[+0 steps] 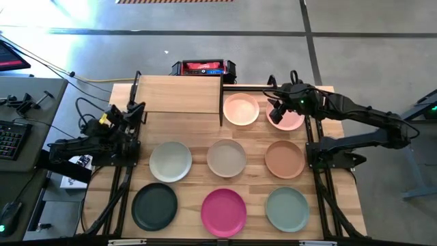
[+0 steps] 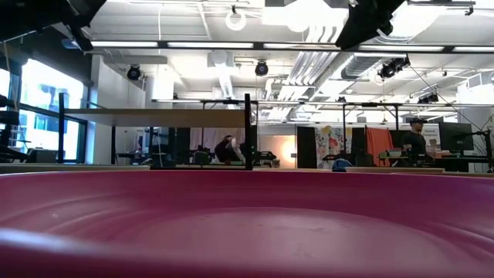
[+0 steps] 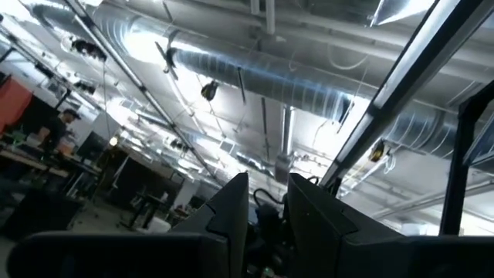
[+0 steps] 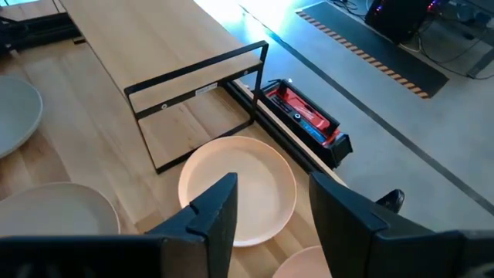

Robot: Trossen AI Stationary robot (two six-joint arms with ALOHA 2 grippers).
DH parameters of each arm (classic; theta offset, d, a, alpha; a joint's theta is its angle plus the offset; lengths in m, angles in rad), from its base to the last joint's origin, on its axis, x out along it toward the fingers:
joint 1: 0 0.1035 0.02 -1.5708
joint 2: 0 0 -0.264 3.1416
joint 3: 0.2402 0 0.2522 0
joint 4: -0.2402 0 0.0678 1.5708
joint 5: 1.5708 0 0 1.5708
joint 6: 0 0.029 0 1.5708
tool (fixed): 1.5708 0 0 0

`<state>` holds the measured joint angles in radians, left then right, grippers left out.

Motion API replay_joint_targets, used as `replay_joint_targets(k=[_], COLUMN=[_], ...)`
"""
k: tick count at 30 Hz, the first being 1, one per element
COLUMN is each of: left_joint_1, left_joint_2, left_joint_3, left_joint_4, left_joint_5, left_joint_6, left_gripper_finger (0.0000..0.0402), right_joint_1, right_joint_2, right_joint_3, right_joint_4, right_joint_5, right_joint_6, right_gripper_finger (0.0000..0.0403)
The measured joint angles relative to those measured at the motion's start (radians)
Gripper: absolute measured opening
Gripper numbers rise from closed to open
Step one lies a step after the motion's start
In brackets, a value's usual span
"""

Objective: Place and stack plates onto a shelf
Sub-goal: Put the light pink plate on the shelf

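The right gripper (image 1: 278, 111) hovers with fingers spread above the pink plate (image 1: 289, 121), the peach plate (image 4: 238, 189) just ahead of them beside the shelf (image 1: 179, 94). Picking a first plate seems in hand; next, the fingers must drop onto a rim and pinch. The left gripper (image 3: 266, 208) waits above the table's left part, fingers slightly apart, pinching nothing.

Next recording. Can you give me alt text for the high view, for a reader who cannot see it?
Seen from above, the right gripper hovers open over the pink plate at the table's far right, beside the peach plate and the bare shelf. Six more plates lie in two rows nearer the camera; the left arm waits at the table's left edge.
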<state>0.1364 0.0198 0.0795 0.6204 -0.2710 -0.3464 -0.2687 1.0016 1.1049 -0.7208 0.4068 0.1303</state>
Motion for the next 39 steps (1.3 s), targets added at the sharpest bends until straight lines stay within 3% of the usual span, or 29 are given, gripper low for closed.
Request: replay_joint_targets(k=[8,14,18,26,39], left_joint_1=[0.001,0.001,0.0,0.0,0.0], left_joint_2=[0.057,0.115,0.166,0.28,0.348], left_joint_3=[0.004,0.087,0.179,0.334,0.354], left_joint_4=[0.03,0.02,-0.087,-0.369,-0.559], left_joint_5=[-0.093,-0.101,-0.101,-0.1,-0.097], left_joint_6=[-0.119,-0.006,0.071,0.128,0.054], left_gripper_finger=[0.009,0.009,0.009,0.009,0.009], right_joint_1=[-0.002,-0.072,-0.137,-0.234,-0.233], right_joint_2=[0.001,0.008,0.018,0.083,0.335], right_joint_3=[0.0,0.0,0.001,0.001,0.001], right_joint_4=[0.0,-0.001,-0.004,-0.089,-0.232], right_joint_5=[0.002,0.002,0.0,-0.127,-0.179], right_joint_6=[-0.012,-0.034,-0.005,0.106,0.221], right_gripper_finger=[0.0178,0.0179,0.0179,0.0179,0.0179])
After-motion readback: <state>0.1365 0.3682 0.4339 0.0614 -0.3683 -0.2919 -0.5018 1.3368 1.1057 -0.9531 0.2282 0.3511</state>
